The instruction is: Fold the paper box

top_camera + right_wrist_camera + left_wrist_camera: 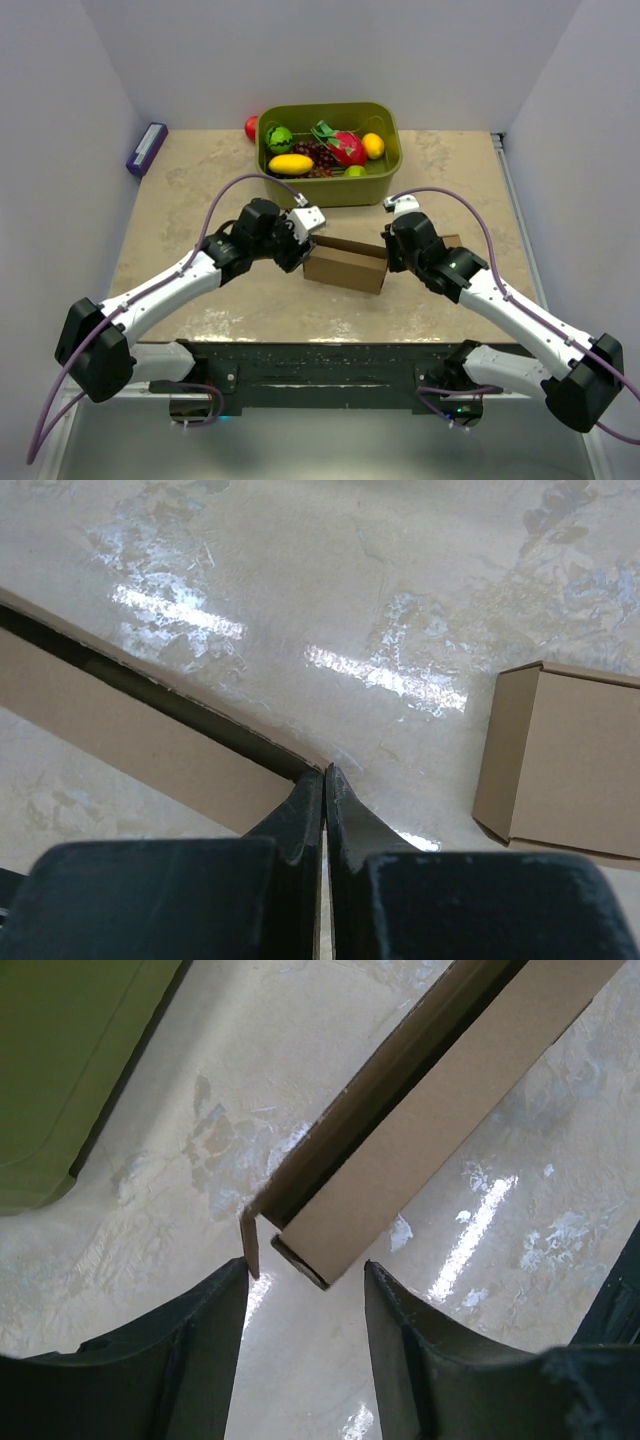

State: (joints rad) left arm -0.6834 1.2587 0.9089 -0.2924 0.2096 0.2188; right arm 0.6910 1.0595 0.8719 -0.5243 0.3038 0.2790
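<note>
Reaching in from both ends, two robot arms flank the paper box [345, 268], a long, low brown cardboard piece held up above the middle of the beige table [330, 310], just in front of the green bin [385, 175].

At the far left edge lies a purple packet [147, 148], well apart from the work. The left gripper [300, 235] hovers at the box's left end. In its wrist view its jaws stand wide, and the box's end corner [300, 1255] pokes into the gap between the dark fingers [200, 1340] without touching them. A short flap [250, 1245] stands just beside the left fingertip.

Behind the box, the bin holds toy fruit [345, 148].

The right gripper [392, 245] sits at the box's right end. Its wrist view shows the fingers [305, 815] pressed together at the end of the box's thin upper wall [200, 705]. Whether cardboard is nipped between them cannot be told. To the right, near but apart from the box, rests a small cardboard cube [570, 770].
</note>
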